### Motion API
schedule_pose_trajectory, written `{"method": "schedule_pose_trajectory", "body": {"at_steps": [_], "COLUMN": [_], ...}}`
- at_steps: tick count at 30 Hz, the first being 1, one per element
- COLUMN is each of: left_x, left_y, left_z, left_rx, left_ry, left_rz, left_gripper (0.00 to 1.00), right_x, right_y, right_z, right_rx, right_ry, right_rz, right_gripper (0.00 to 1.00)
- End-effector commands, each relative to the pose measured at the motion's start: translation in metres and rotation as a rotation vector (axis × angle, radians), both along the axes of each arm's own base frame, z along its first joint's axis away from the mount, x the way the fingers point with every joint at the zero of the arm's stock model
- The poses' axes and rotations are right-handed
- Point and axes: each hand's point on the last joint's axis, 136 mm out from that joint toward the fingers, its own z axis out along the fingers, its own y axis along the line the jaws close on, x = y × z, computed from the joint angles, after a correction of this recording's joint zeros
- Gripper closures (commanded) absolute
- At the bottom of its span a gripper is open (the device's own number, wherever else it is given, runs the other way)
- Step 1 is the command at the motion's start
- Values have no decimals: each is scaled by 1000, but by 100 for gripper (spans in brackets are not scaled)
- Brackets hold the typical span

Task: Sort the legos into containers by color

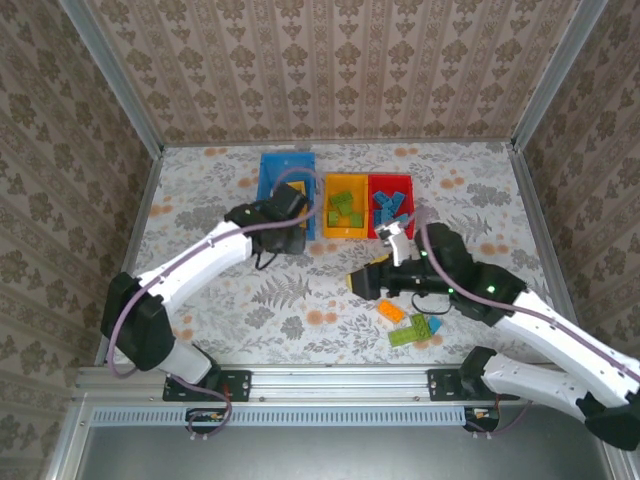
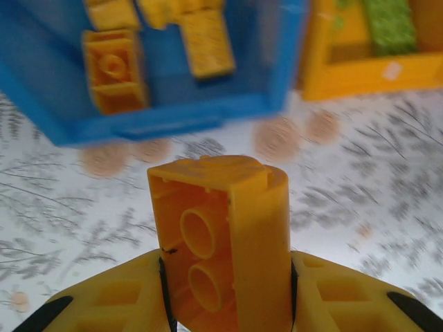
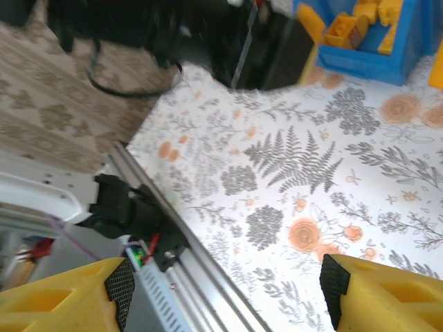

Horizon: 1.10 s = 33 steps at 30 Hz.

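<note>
Table [image 1: 200, 300]: the blue bin [image 2: 173, 114], loaded with orange bricks, is being faced just ahead of the left claw [image 2: 228, 280]. The yellow bin [image 2: 360, 72] is being seen ahead to that claw's right, with the red bin [image 1: 392, 178] joined beyond it. An orange brick [image 2: 242, 207] is being clamped upright in the left claw's jaws. The right claw [image 3: 221, 283] is being kept apart with nothing between its jaws. Loose bricks [image 1: 408, 334] are being left just beside it.

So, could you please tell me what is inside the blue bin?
Several orange bricks lie in the blue bin. From above, the left arm covers its near part, so a full count is impossible.
</note>
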Motion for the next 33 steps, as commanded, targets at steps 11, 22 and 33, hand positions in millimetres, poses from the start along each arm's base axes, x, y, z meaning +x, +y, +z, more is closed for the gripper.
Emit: {"method": "schedule_pose_trajectory", "body": {"at_steps": [11, 22, 33], "left_x": [90, 95, 81], "left_y": [12, 9, 3], "left_z": [-37, -54, 23], "left_rx": [139, 129, 1], "left_ry": [115, 169, 11], "left_rz": [64, 93, 109], "left_gripper": [63, 38, 32], "right_x": [30, 29, 29], "right_y": [-5, -18, -55], "right_z": [6, -13, -35], "right_rx": [-35, -87, -220], "right_ry": [-81, -40, 40], "right_rz": [-166, -218, -377], "right_gripper": [25, 23, 22]}}
